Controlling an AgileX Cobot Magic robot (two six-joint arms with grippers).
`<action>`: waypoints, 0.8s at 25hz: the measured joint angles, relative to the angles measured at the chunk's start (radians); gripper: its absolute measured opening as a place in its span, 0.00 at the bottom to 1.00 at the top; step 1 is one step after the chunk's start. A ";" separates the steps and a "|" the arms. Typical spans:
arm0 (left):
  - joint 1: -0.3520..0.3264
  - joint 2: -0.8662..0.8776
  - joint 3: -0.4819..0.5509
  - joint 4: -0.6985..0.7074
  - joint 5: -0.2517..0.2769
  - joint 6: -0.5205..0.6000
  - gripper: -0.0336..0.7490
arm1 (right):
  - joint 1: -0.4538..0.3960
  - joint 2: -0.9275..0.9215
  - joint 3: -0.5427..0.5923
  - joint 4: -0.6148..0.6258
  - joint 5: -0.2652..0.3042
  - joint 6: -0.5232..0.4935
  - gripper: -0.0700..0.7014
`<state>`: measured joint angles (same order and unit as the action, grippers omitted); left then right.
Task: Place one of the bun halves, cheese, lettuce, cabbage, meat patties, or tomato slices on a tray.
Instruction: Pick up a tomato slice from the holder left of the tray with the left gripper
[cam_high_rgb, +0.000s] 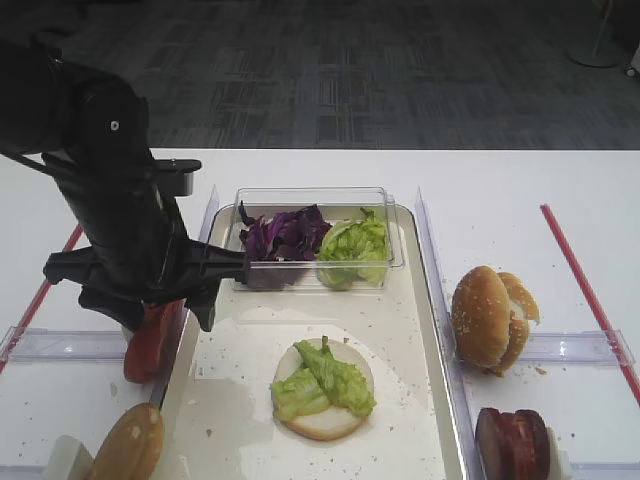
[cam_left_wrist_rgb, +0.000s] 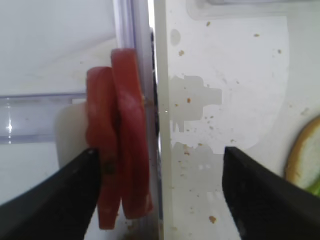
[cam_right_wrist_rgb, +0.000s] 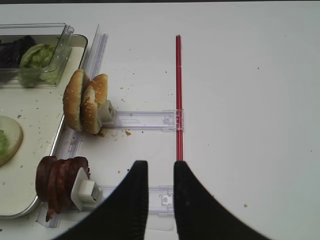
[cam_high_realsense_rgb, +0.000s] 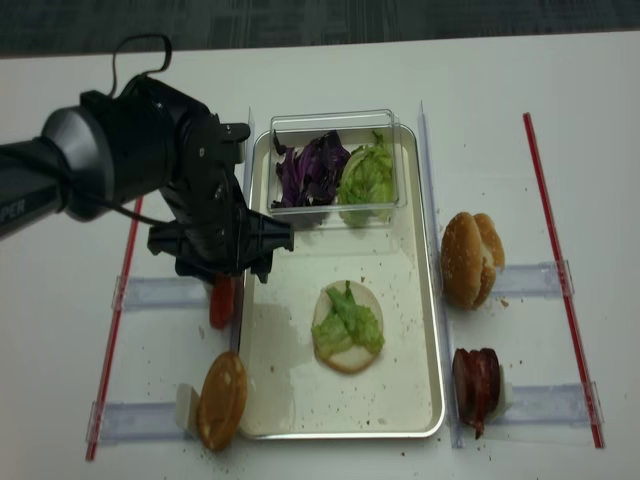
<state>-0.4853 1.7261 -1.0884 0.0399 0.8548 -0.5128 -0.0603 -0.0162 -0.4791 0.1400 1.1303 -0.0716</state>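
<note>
Left wrist view shows the left gripper (cam_left_wrist_rgb: 159, 192) spread wide, one finger (cam_left_wrist_rgb: 55, 200) above the outer side of the upright tomato slices (cam_left_wrist_rgb: 120, 135), the other finger over the tray (cam_left_wrist_rgb: 225, 100); the slices and the tray's rim lie between the fingers, and nothing is clamped. From the high views the slices (cam_high_rgb: 150, 340) stand on edge just outside the tray's left rim, under the left gripper (cam_high_rgb: 150, 300). Below them a bun half (cam_high_rgb: 130, 445) stands on edge in a clear rail holder, beside the tray's lower left corner. On the tray (cam_high_realsense_rgb: 290, 400) a clear tub (cam_high_rgb: 312, 200) sits at the far end holding purple cabbage (cam_high_rgb: 283, 235) on its left and lettuce (cam_high_rgb: 355, 245) on its right. Near the tray's middle lies a bun half (cam_high_rgb: 325, 415) cut face up, with lettuce (cam_high_rgb: 325, 382) on top. Right of the tray two bun halves (cam_high_rgb: 490, 318) stand together on edge in another holder, and nearer the camera meat patties (cam_high_rgb: 513, 443) stand on edge likewise. Back out of the high views' sight the right gripper (cam_right_wrist_rgb: 161, 187) hangs with its fingers pressed nearly together, pinching nothing
</note>
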 joint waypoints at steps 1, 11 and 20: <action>0.001 0.007 0.000 0.000 -0.002 0.002 0.64 | 0.000 0.000 0.000 0.000 0.000 0.000 0.32; 0.009 0.017 -0.001 0.028 -0.018 0.010 0.53 | 0.000 0.000 0.000 0.000 0.000 0.000 0.32; 0.009 0.017 -0.028 0.032 0.003 0.010 0.51 | 0.000 0.000 0.000 0.000 0.000 0.000 0.32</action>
<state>-0.4762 1.7430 -1.1168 0.0715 0.8577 -0.5026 -0.0603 -0.0162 -0.4791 0.1400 1.1303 -0.0716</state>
